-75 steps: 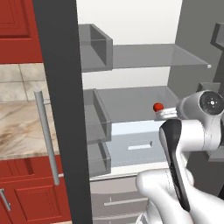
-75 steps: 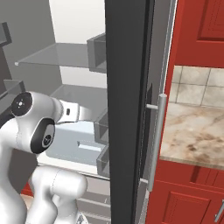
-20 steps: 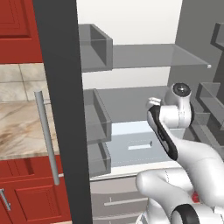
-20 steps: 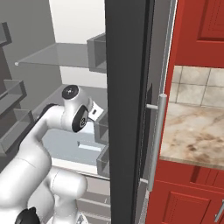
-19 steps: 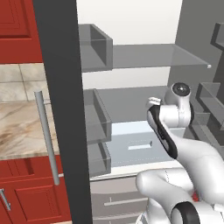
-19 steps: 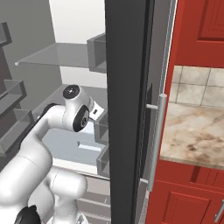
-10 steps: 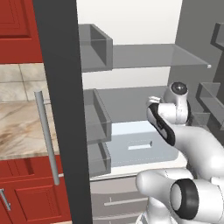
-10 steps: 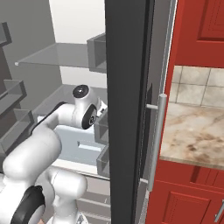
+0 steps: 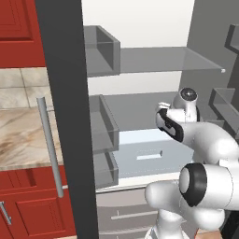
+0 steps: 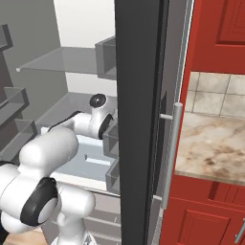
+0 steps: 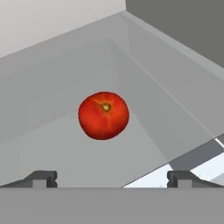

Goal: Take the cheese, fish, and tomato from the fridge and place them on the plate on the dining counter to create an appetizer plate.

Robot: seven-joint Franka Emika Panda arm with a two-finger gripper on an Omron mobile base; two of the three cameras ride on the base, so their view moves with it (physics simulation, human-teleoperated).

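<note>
**Open gripper lined up on the tomato inside the fridge**

The small round glossy red tomato [image 11: 103,115] sits alone on a pale grey glass shelf [image 11: 175,109] of the dark-doored fridge [image 9: 63,116], ahead of the two-finger gripper [image 11: 112,177], whose dark fingertips [image 11: 41,177] stand fully released at 7 and 5 o'clock with nothing between them. Judged properties: light, smooth-skinned, slippery, free to roll, bruised by hard clenching. Recommended hold: across the widest part, fingers level, moderate force. The shelf around the tomato is bare; the grey side wall [image 11: 183,26] rises at 1 o'clock, well apart. In the left base view, grey door bins [image 9: 100,51] at 10 o'clock stand clear of the arm.
</note>
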